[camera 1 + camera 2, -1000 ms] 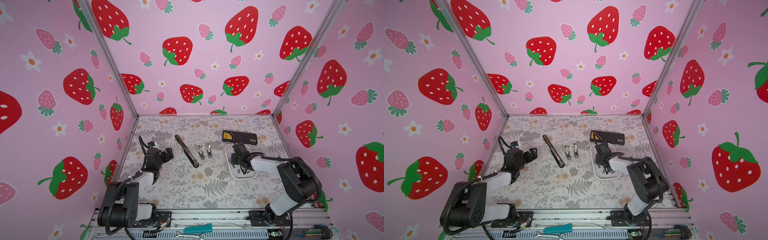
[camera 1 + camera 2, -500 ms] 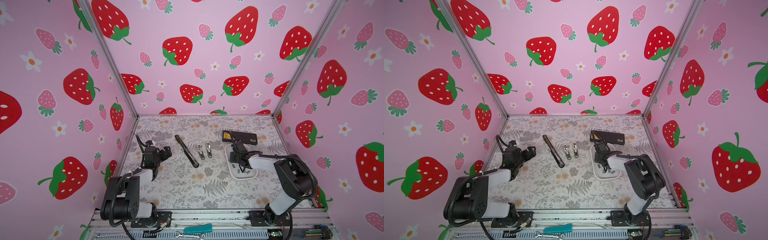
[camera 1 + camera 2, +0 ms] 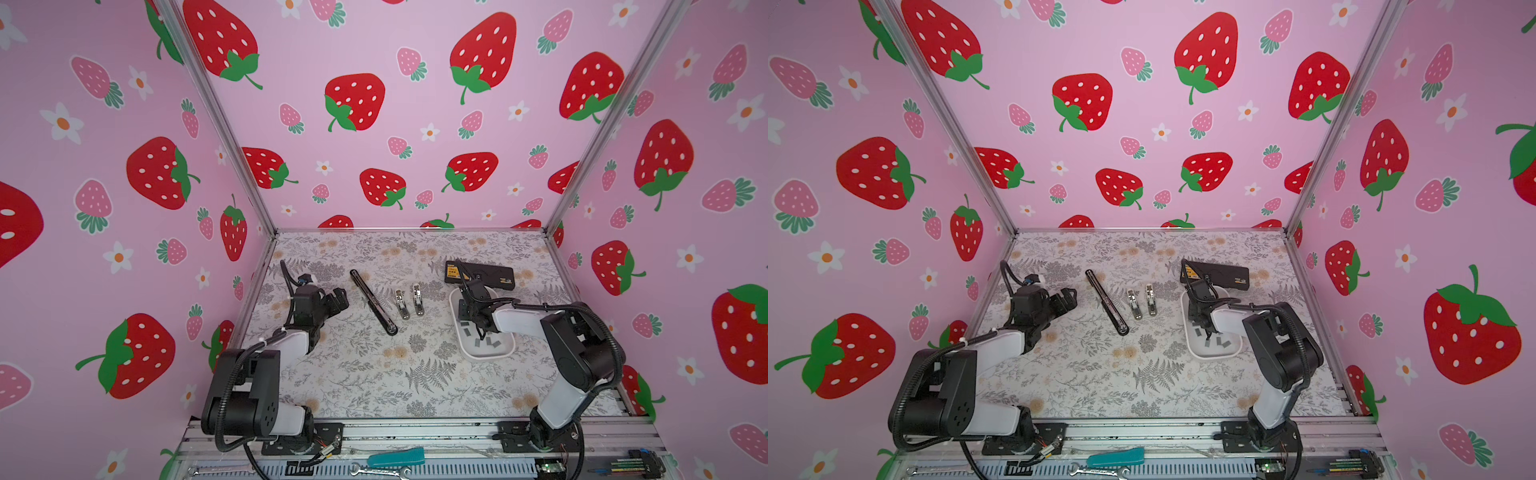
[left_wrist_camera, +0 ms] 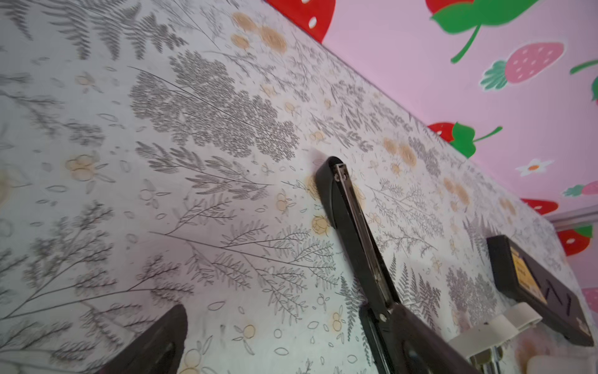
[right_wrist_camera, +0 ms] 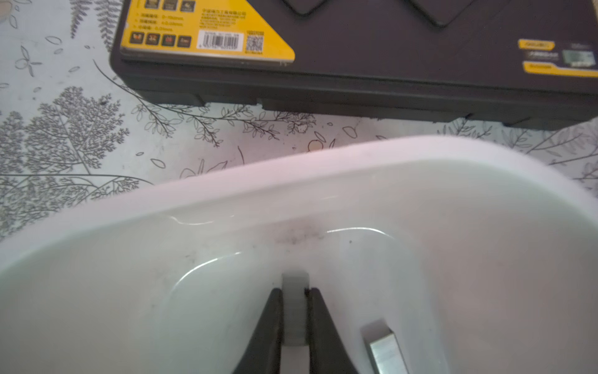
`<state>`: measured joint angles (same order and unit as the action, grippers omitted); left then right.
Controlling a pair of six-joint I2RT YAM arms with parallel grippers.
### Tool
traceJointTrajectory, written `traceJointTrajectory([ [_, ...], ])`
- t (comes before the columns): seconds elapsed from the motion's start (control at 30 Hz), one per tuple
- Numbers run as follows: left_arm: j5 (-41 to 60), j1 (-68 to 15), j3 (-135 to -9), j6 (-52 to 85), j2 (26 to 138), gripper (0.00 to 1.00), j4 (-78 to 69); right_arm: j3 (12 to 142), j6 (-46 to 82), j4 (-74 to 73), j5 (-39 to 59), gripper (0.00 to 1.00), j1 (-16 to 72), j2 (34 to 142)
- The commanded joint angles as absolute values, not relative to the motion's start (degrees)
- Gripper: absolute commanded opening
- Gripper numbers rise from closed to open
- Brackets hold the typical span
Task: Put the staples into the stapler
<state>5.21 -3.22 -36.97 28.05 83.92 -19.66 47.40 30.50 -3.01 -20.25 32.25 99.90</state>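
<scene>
The right end effector (image 5: 294, 291) pinches one staple strip (image 5: 294, 311) in the white tray (image 5: 323, 162), liable to slip when lifted; the left end effector (image 3: 341, 300) gapes empty.

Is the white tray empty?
Not empty: grey staples lie in the white tray, and the right gripper pinches one strip.

Both top views look down from high at the front over the whole tabletop (image 3: 374, 374) (image 3: 1100, 374), facing the back wall. The left wrist view skims low across it toward the black stapler (image 4: 356, 243). The right wrist view sits close above the white tray (image 5: 323, 162). Both wrist views share the black case (image 5: 388, 81) (image 4: 530, 281).
</scene>
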Motion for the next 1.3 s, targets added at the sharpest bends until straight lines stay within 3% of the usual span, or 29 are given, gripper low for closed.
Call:
traceJointTrajectory([
  [0.0,6.5,-3.5,-47.0,26.1,82.7,0.99,-10.5,45.5,30.7,3.1,-19.9,0.25,32.4,101.4],
  [0.23,8.3,-4.2,-58.7,24.8,76.4,0.99,1.3,46.3,31.0,4.0,-21.0,0.28,32.4,102.4],
  [0.53,2.8,-3.5,-59.5,19.7,73.2,0.99,7.8,48.6,30.4,5.1,-20.3,0.28,32.6,104.9],
  [0.8,11.1,-3.1,-56.9,22.0,73.2,0.99,3.0,49.0,29.5,4.9,-17.9,0.21,32.5,106.3],
  [1.0,11.1,-2.4,-55.4,22.8,72.1,0.99,1.7,48.8,30.0,4.7,-17.5,0.13,32.6,106.8],
  [1.27,13.7,-2.4,-55.1,23.6,72.0,0.99,1.1,47.2,30.2,3.7,-17.1,0.12,32.8,102.7],
])
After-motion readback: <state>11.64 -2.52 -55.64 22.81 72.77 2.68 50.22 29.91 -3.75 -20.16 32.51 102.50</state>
